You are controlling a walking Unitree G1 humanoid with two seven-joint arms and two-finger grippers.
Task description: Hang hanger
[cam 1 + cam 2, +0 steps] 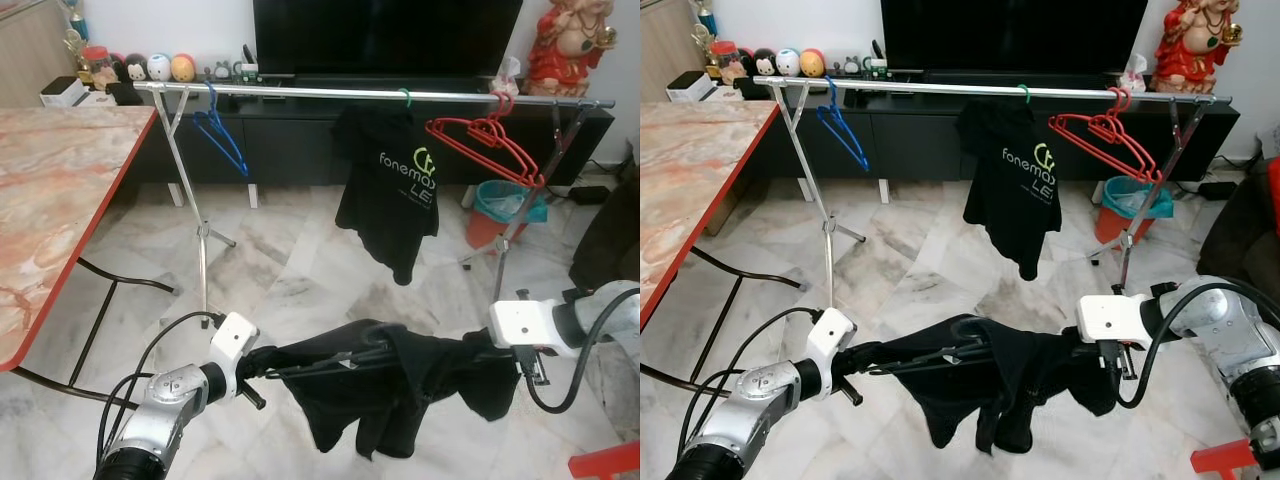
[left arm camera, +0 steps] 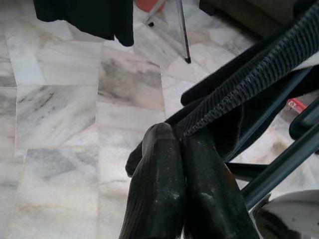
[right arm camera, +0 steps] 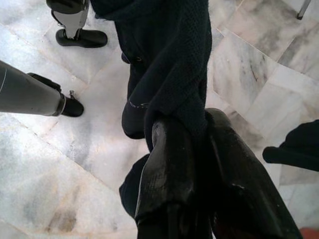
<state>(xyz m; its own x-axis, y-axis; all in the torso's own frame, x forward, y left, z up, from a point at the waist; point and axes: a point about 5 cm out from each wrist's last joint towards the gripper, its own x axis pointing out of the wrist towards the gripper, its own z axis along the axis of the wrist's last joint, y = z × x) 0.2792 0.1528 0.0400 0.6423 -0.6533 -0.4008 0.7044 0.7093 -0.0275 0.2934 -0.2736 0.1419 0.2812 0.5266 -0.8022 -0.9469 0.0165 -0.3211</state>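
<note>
Marble floor (image 1: pixel 280 270) spreads beneath the rail (image 1: pixel 370 94); both claws (image 1: pixel 262 362) (image 1: pixel 487 345) pinch a black garment (image 1: pixel 390 385).

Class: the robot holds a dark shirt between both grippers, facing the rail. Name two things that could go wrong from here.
1. The black shirt sags between the left gripper and right gripper; it might slip to the floor.
2. The rail already carries a hung T-shirt and red hangers, so the load could snag them.
</note>
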